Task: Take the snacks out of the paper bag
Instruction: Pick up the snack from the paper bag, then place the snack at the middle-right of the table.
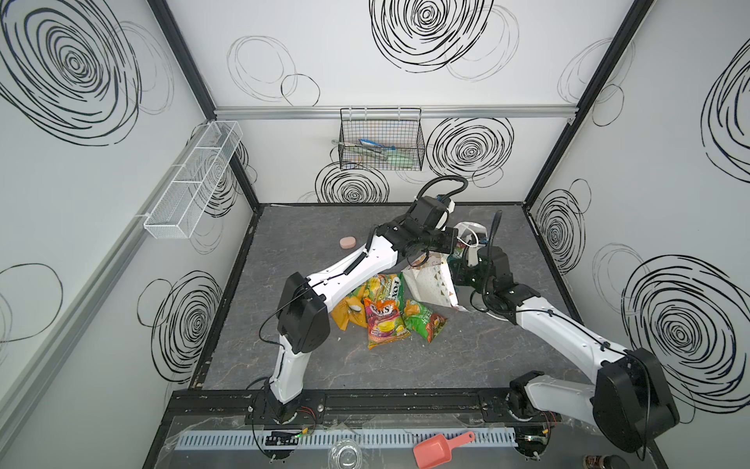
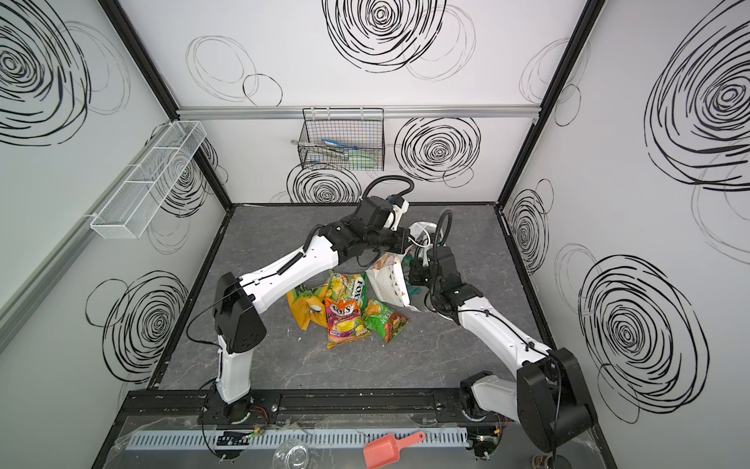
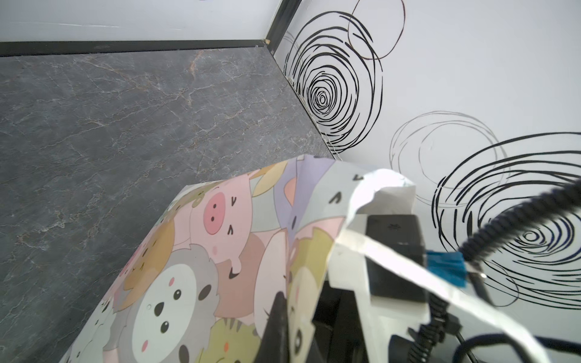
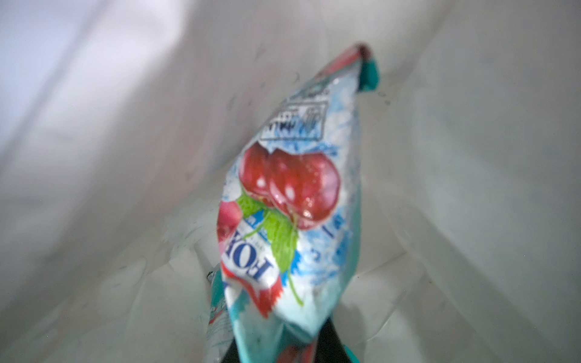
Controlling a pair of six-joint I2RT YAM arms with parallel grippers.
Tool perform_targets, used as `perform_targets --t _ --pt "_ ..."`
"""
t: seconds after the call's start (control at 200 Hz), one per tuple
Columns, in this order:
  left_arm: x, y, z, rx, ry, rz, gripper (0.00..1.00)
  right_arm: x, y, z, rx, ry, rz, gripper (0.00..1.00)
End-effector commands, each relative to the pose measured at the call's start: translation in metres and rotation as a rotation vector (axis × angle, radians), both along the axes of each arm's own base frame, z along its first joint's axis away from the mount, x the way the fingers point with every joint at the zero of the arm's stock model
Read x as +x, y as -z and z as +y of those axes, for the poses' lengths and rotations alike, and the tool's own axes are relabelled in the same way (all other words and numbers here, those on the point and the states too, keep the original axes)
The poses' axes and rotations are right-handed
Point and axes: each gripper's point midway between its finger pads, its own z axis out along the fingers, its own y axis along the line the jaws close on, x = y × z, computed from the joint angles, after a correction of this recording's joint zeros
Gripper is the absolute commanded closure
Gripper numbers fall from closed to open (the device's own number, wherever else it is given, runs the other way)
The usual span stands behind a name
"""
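Observation:
The paper bag (image 1: 430, 286) (image 2: 387, 282) stands tilted right of the table's middle; in the left wrist view its animal-print side (image 3: 204, 257) fills the foreground. My left gripper (image 3: 292, 333) is shut on the bag's top rim. My right gripper (image 4: 283, 352) reaches inside the bag's white interior (image 4: 125, 157), shut on a teal cherry-print snack packet (image 4: 292, 220) that stands up from its jaws. Several snacks lie in front of the bag: orange (image 1: 345, 314), green-yellow (image 1: 383, 288), red-multicolour (image 1: 383, 323) and green (image 1: 424, 320).
A pink oval bar (image 1: 348, 243) lies at the back left of the table. A black wire basket (image 1: 381, 142) hangs on the back wall and a white mesh shelf (image 1: 195, 178) on the left wall. A pink scoop (image 1: 440, 448) rests on the front ledge.

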Motion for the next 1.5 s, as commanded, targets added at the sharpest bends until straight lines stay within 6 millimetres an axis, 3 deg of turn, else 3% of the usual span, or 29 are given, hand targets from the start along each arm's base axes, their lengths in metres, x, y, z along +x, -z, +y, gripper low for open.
perform_targets --t 0.0,0.475,0.745,1.026,1.216,1.341,1.496 --pt "0.016 -0.016 0.001 -0.030 -0.025 -0.058 1.00 0.000 -0.049 0.002 0.077 -0.008 -0.122 1.00" --pt "0.032 -0.019 0.012 -0.032 -0.064 -0.067 1.00 -0.019 -0.115 -0.007 0.219 -0.001 -0.228 1.00" --pt "0.037 -0.018 0.012 -0.030 -0.065 -0.082 1.00 -0.030 -0.168 -0.016 0.295 0.027 -0.312 1.00" --pt "0.053 -0.026 0.006 -0.051 -0.048 -0.171 1.00 -0.049 -0.235 -0.027 0.351 0.037 -0.434 1.00" --pt "0.067 -0.033 0.000 -0.020 -0.026 -0.270 1.00 -0.075 -0.270 -0.023 0.375 -0.056 -0.527 1.00" --pt "0.078 -0.042 -0.003 0.001 -0.015 -0.353 1.00 -0.095 -0.270 -0.013 0.392 -0.147 -0.526 1.00" --pt "0.096 -0.058 0.000 0.020 -0.033 -0.474 1.00 -0.114 -0.246 0.002 0.375 -0.258 -0.461 1.00"
